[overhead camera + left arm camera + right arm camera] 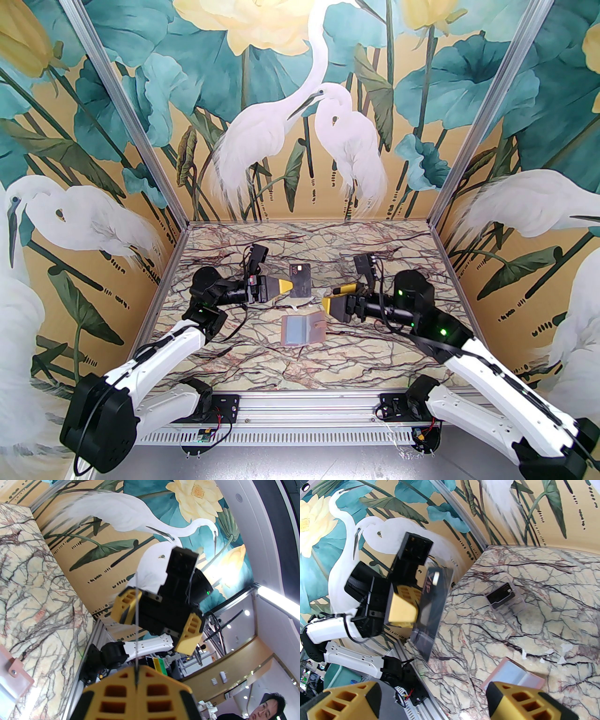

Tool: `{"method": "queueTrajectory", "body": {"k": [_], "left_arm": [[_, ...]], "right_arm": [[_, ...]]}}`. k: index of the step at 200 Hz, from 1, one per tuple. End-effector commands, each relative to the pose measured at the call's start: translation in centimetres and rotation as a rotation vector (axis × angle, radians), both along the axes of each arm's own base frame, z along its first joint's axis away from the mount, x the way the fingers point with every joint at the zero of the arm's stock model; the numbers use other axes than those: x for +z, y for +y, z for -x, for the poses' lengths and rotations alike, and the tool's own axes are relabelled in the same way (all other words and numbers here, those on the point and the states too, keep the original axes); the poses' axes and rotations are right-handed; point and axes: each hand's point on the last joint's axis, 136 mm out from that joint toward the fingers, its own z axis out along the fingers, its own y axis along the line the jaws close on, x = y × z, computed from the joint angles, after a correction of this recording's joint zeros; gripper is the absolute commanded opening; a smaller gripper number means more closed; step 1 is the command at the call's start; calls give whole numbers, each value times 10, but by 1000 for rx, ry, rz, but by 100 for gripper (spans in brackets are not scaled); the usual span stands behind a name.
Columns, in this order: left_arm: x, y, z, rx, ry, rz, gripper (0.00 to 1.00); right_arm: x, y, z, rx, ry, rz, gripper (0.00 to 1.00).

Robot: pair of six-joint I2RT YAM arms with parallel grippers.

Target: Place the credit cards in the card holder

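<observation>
Treat the thin black rectangular plastic card with gold lettering (301,277) as light, stiff and slick: likely to bow a little under end load, to slide on smooth pads, and to jam if twisted at a sleeve mouth. Take hold across one short end, flat faces against the pads, leaving most of the length free for insertion. Held now: left gripper (289,287) closed flat on the middle of one long side of the card, apparently clear of the veined marble-pattern table (281,370), lettered face tilted up and toward the right arm; from the left wrist view, card (136,601) edge-on as a thin line. Note the right gripper (329,300): jaws spread wide, holding nothing, touching nothing visible, hovering just beside the card's free side. Locate the dusty-pink leather-like folding card holder (302,329) lying open on the table, pale grey-blue clear sleeves upward, snap tab to the right, just nearside of both grippers and between them. Expect soft, limp sleeves; steady the holder before pushing. Note also a small clear plastic box (503,596) on the table beyond the holder, not touching, dark contents inside, possibly further cards; cannot tell the number.
</observation>
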Motion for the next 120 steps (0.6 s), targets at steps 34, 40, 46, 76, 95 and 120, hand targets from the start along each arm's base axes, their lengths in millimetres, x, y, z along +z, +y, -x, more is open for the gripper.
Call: {"method": "queueTrajectory", "body": {"k": [34, 40, 46, 76, 95, 120], "left_arm": [[9, 0, 13, -82, -10, 51, 0], [8, 0, 12, -86, -3, 51, 0], [7, 0, 12, -87, 3, 52, 0], [6, 0, 13, -90, 10, 57, 0], [1, -1, 11, -85, 24, 48, 0], [-1, -1, 10, -85, 32, 41, 0]], "right_arm": [[22, 8, 0, 75, 29, -82, 79], [22, 10, -3, 76, 34, -87, 79], [23, 12, -5, 80, 41, -96, 78], [26, 21, -19, 82, 58, -112, 75], [31, 26, -24, 99, 68, -134, 72], [32, 33, -31, 109, 85, -145, 66]]}}
